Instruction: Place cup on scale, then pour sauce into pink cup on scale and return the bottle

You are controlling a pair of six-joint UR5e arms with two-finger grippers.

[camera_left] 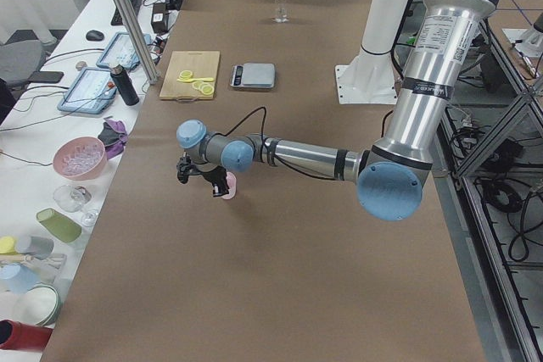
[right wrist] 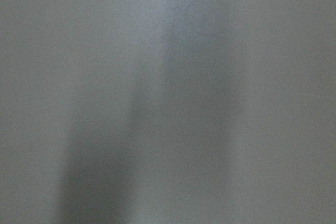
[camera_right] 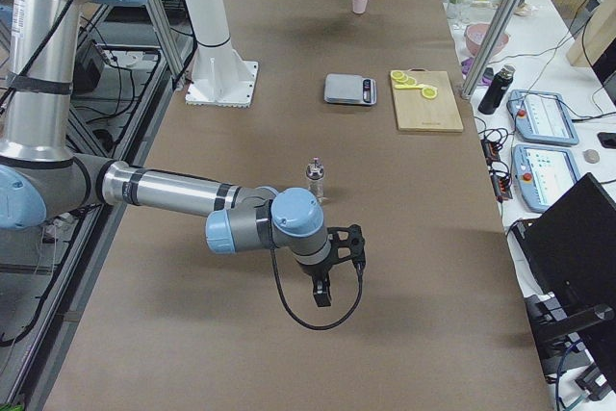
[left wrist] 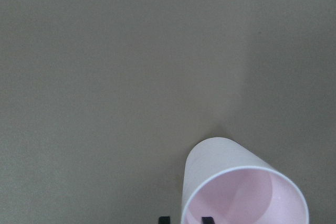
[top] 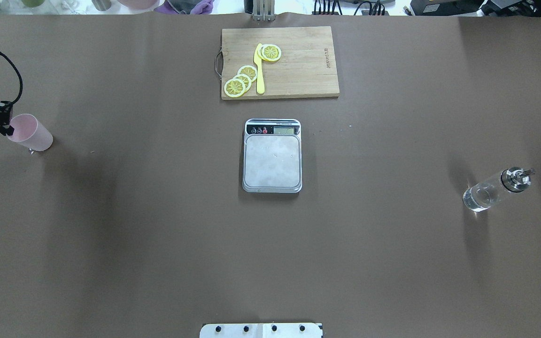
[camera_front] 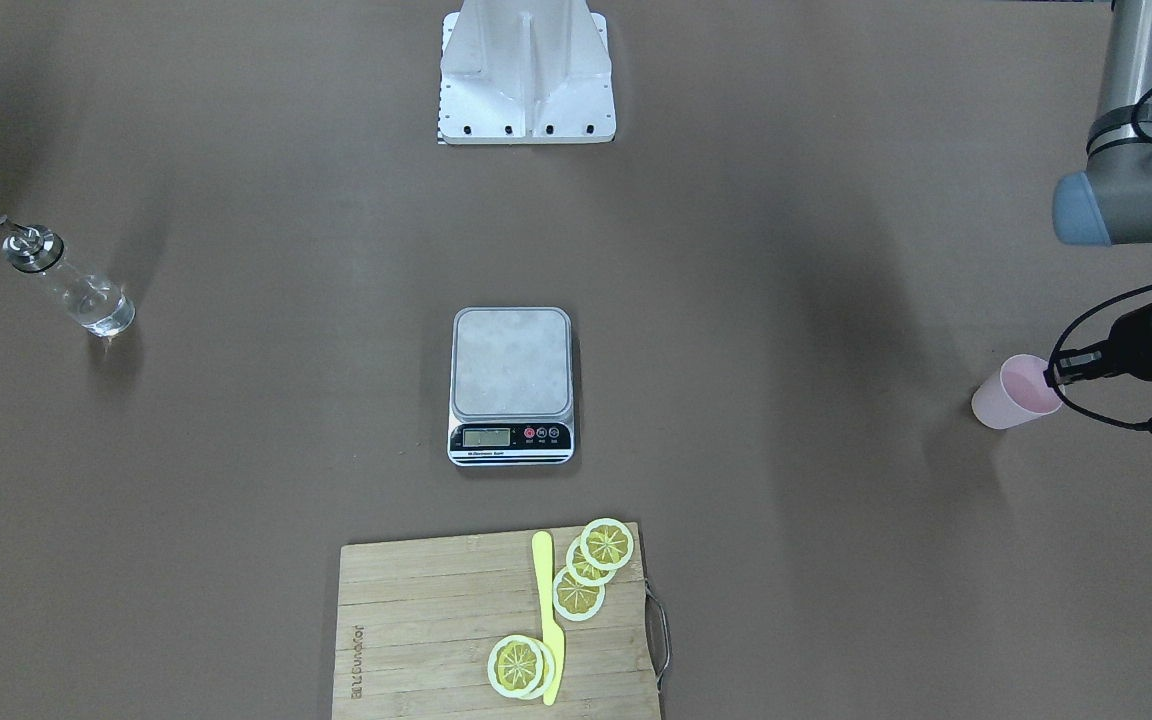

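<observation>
Overhead and front cameras face each other, steep — both share scale (camera_front: 511, 385); side cameras distant, wrist cameras close.

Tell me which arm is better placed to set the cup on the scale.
Left. The left gripper straddles the rim of the cup, one finger inside and one outside. The right gripper hangs by the bottle, far from the cup.

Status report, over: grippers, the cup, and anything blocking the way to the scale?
Left gripper closing, straddling cup rim. Right gripper apart from bottle, state unclear. Scale platform bare, nothing between it and cup.
</observation>
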